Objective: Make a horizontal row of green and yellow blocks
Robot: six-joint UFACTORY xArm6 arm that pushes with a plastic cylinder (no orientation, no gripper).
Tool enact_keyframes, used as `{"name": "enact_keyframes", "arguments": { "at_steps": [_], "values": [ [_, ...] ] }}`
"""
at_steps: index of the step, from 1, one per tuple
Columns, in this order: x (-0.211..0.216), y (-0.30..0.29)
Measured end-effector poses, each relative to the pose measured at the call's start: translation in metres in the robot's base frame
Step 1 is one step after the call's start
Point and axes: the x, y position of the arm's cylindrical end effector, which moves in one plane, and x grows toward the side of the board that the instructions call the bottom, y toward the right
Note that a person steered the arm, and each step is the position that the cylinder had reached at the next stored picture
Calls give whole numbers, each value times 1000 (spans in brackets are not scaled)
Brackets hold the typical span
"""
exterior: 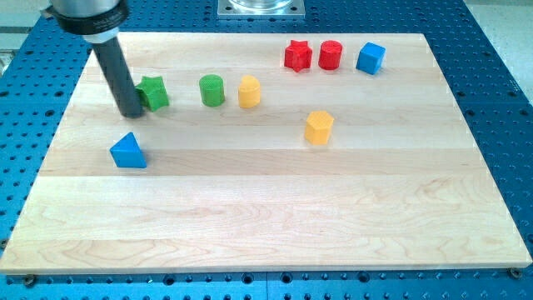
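Note:
My tip [131,112] rests on the board at the view's left, touching the left side of the green star block [154,92]. To the right of the star stands a green cylinder [212,90], then a yellow block [249,92] close beside it; these three lie roughly in one line. A second yellow block [319,127], hexagonal, sits lower and further right, apart from the line.
A blue triangular block [128,151] lies just below my tip. A red star [297,56], a red cylinder [331,55] and a blue cube [371,57] stand near the top right. The wooden board [266,225] lies on a blue perforated table.

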Motion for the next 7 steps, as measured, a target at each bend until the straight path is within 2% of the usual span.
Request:
{"name": "enact_keyframes", "arguments": {
  "at_steps": [2,3,4,5,6,7],
  "values": [
    [-2,11],
    [12,36],
    [81,105],
    [128,191],
    [119,272],
    [85,304]
  ]
}}
